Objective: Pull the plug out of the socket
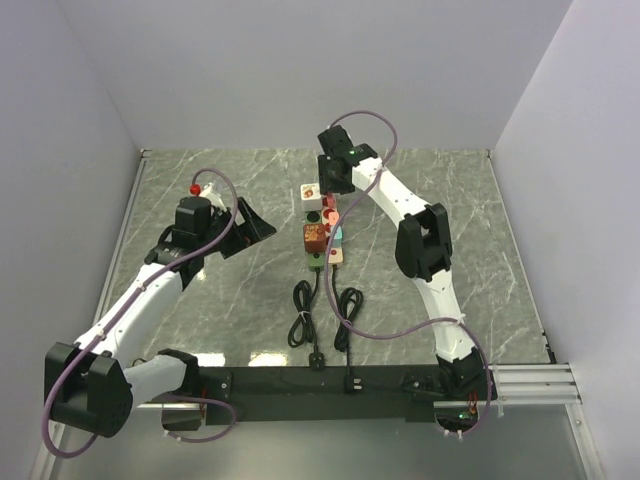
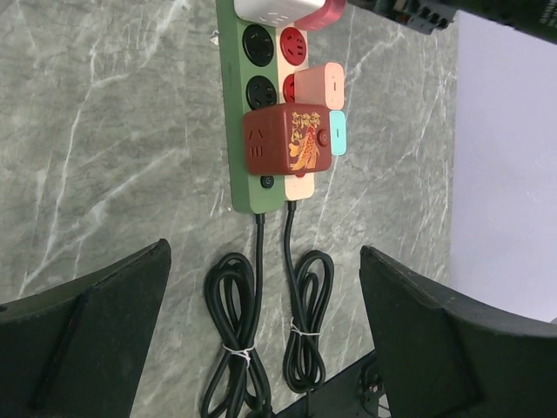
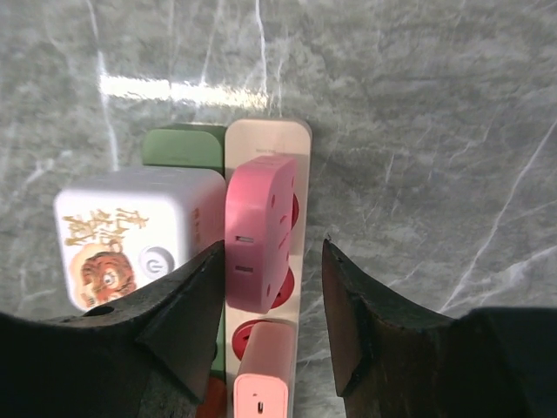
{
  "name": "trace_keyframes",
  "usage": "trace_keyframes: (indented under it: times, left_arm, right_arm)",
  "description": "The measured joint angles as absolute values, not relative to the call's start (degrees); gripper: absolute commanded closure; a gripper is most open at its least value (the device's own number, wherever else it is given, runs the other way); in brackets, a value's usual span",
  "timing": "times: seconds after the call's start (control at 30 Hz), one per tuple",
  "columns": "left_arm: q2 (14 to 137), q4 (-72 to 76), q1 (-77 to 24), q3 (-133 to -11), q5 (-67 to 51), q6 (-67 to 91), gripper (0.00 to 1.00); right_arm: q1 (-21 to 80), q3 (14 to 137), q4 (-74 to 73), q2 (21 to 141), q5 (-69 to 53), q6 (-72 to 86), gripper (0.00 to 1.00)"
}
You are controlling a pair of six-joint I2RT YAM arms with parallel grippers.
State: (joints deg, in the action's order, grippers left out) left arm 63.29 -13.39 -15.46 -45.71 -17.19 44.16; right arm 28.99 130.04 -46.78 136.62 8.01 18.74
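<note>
The pink plug sits at the far end of the cream power strip, seated in its socket. To judge by where the fingers are, it is the plug to pull. The right gripper hangs over it with its jaws spread and nothing held. 1 finger is wedged into the narrow slot between the plug and the white tiger-print adapter, and the other stands clear of the plug's outer side. I cannot tell whether the inner finger touches the plug.

To do the grasp well, the gripper likely needs to centre on the plug first, so that closing does not shove it sideways into the white adapter. The fingers should come low on the body and the pull should go straight up off the strip. A tilted pull risks lifting the strip itself, since nothing pins it down.

A paler pink adapter sits just beside the plug on the same strip. The green strip alongside carries a dark red cube adapter. The left gripper hovers well apart over the marble table, jaws wide and empty. It could press on a strip end.
</note>
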Motion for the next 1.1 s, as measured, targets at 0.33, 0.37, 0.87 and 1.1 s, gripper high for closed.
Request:
trace_keyframes:
  times: [0.33,0.37,0.87,1.1]
  left_arm:
    - [65.6,-12.8,-16.8,-45.7,-17.7,44.0,0.06]
    - [65.6,-12.8,-17.0,-45.7,-17.7,44.0,0.06]
    - [69.9,-10.8,-20.4,-46.1,-16.7,44.2,0.07]
    - [80.7,-10.9,-24.4,-56.0,-15.8,42.2,0.09]
  right_arm:
    - [29.0,131.2,-48.9,139.0,7.8,18.3,1.00]
    - [29.0,131.1,-48.8,139.0,7.7,18.4,1.00]
    - [28.9,132.7,-51.5,132.5,8.6,18.5,1.00]
    - [28.0,130.1,-51.4,131.3,8.9,20.1,1.00]
